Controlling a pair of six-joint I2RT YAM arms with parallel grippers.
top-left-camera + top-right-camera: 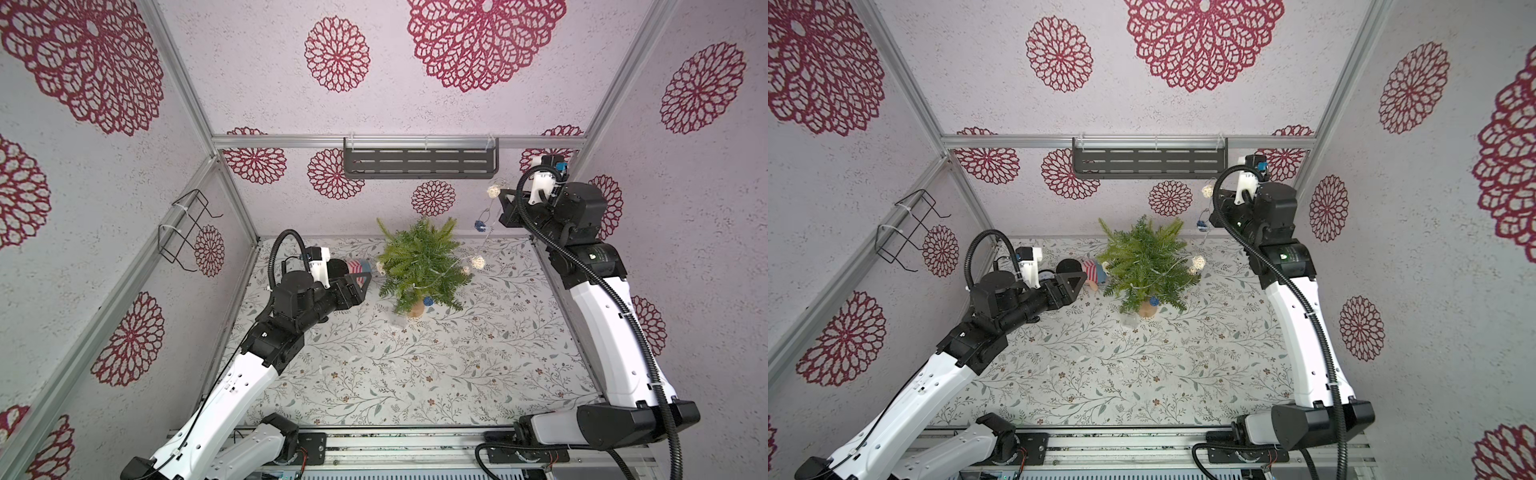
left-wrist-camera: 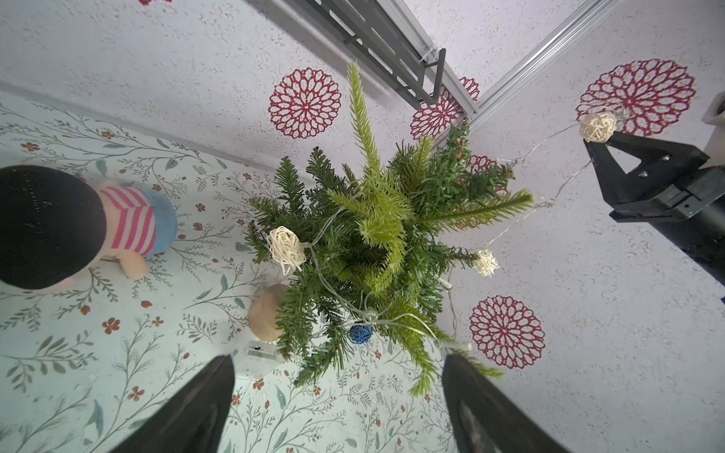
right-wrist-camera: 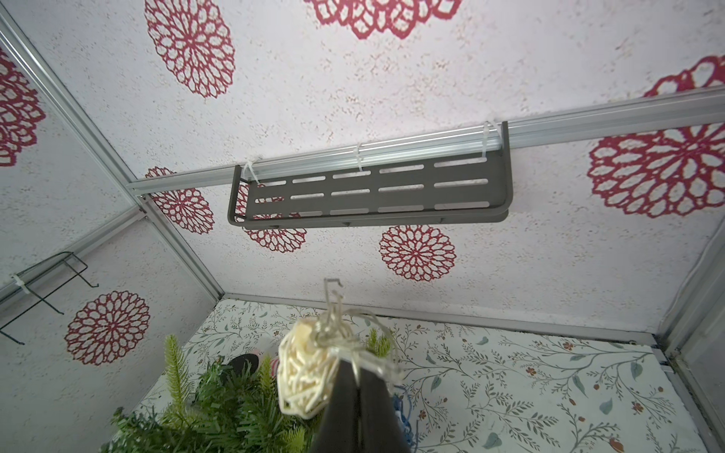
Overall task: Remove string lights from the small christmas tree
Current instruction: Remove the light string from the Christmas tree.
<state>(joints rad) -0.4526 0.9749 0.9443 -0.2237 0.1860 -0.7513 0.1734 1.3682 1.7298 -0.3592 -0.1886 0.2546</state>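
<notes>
Floral-print tabletop (image 1: pixel 415 374), matte, inside a cell of stippled pale walls with red lace-like medallions. One slotted grey metal shelf (image 1: pixel 419 162) on the back wall, one black wire rack (image 1: pixel 187 228) on the left wall.

One small christmas tree (image 1: pixel 419 266) stands upright near the back, with plastic needle branches and a rounded tan stump (image 2: pixel 266 313). One soft doll (image 2: pixel 129 223), in a striped top with black hair, lies beside it.

The string lights (image 1: pixel 477 262) are thin clear wire, partly draped over the tree. Three cream woven balls (image 2: pixel 285 249) are countable in the left wrist view, two blue balls (image 1: pixel 480 225) in a top view. One clear box (image 2: pixel 257 359) sits on the tabletop beside the stump.

The right gripper (image 3: pixel 355 376) is raised high, right of the tree, and pinched closed on the wire, with a cream ball touching its finger. From there the wire slopes down to the branches.

The left gripper (image 2: pixel 338 359) is spread wide and holds nothing. It sits on the doll side, aimed at the tree; whether it touches a branch tip I cannot tell.
</notes>
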